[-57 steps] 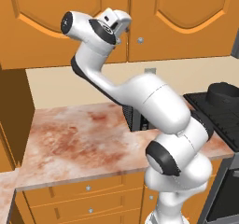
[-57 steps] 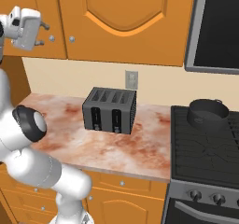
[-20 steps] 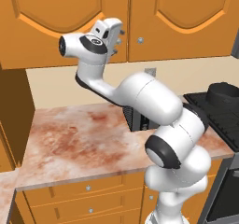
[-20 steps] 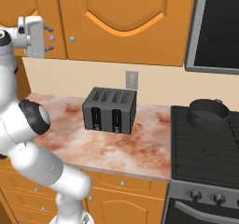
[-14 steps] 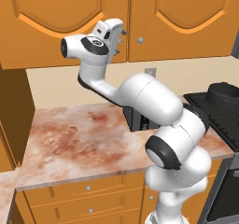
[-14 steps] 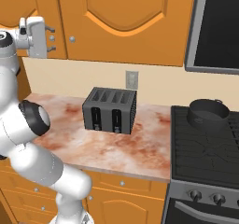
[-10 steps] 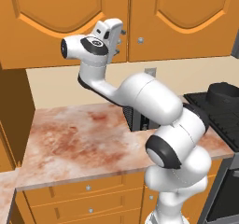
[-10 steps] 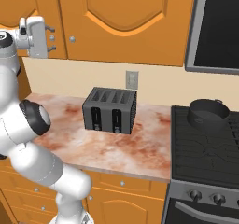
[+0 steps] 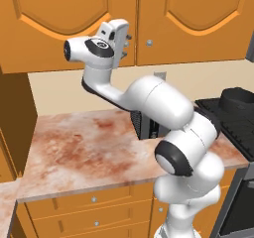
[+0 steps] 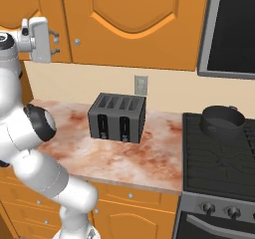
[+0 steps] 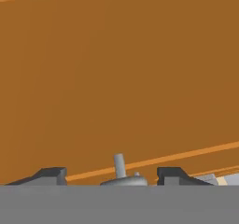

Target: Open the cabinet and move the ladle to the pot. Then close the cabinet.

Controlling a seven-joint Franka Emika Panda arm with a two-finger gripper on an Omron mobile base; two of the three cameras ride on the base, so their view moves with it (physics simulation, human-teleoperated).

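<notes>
The cabinet (image 9: 64,24) (image 10: 134,19) hangs above the counter with both arched doors closed. My gripper (image 9: 127,45) (image 10: 55,41) is raised to the lower inner corner of the left door. In the hand view the gripper (image 11: 112,176) is open and straddles that door's small silver knob (image 11: 120,164), with a gap between the knob and each of the fingertips (image 11: 49,175). The dark pot (image 10: 222,122) (image 9: 241,99) stands on the stove at the right. The ladle is hidden.
A black slotted toaster (image 10: 118,117) stands on the marbled counter (image 9: 74,148) against the wall. The right door's knob (image 9: 149,43) is just beside my hand. A microwave (image 10: 231,29) hangs above the stove (image 10: 219,158). Drawers (image 9: 94,207) run below the counter.
Earlier the hand swung in from the left to the left door's knob. Over the last second the arm has held still while the fingers have come closer together around the knob.
</notes>
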